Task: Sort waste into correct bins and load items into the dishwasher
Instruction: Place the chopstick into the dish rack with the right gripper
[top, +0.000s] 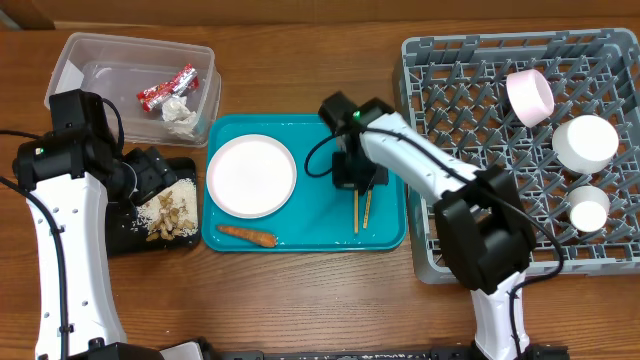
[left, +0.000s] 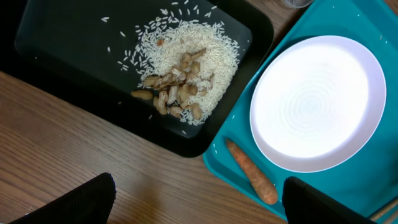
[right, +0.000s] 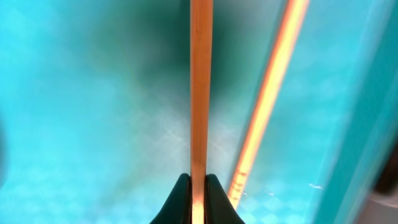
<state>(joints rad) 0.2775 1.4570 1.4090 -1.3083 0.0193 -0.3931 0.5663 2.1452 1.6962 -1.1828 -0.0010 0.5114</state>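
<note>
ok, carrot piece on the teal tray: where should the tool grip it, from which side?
Mid-length on the carrot piece, straight down from above, closing across its narrow width. It lies flat, slim and tapered, beside the teal tray's front lip, so a side approach looks blocked. The white plate sits close on the other side.

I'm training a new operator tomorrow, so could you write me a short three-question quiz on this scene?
1. True or false: the right gripper is shut on one chopstick.
2. Where does the carrot piece lie? A) black tray B) teal tray C) dish rack
3. Fill in: the foil wrapper and the tissue lie in the ____.

Key: 1 true; 2 B; 3 clear tub.
</note>
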